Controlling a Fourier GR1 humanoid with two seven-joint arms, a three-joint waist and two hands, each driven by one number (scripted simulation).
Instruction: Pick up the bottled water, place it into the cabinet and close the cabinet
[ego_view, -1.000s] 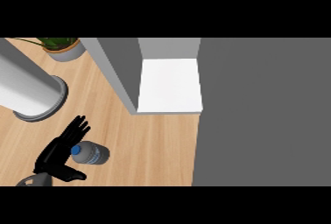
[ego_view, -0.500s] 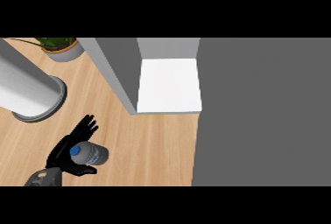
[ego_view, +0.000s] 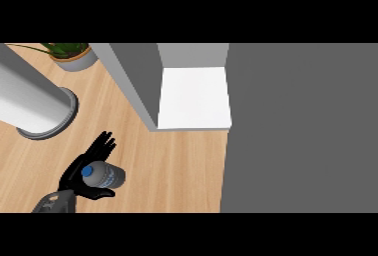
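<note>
The bottled water (ego_view: 109, 176) stands upright on the wooden counter (ego_view: 177, 170) at the lower left, showing its blue cap and clear body from above. My left hand (ego_view: 80, 175) is against the bottle's left side, palm touching it. Its fingers (ego_view: 102, 145) point up and to the right past the bottle, and the thumb (ego_view: 103, 194) reaches along the bottle's near side. The hand is open. The cabinet stands open up and to the right, with its white shelf (ego_view: 193, 97) visible. A grey panel (ego_view: 136, 82) stands along the shelf's left side. My right hand does not show.
A tall white cylinder on a grey base (ego_view: 33, 102) stands at the left, just up from my hand. A potted plant (ego_view: 70, 54) sits at the far left back. A large grey surface (ego_view: 299, 127) fills the right side of the view.
My left hand has moved right and forward against the bottle, and the thumb has come round its near side. The bottle has stayed in place.
</note>
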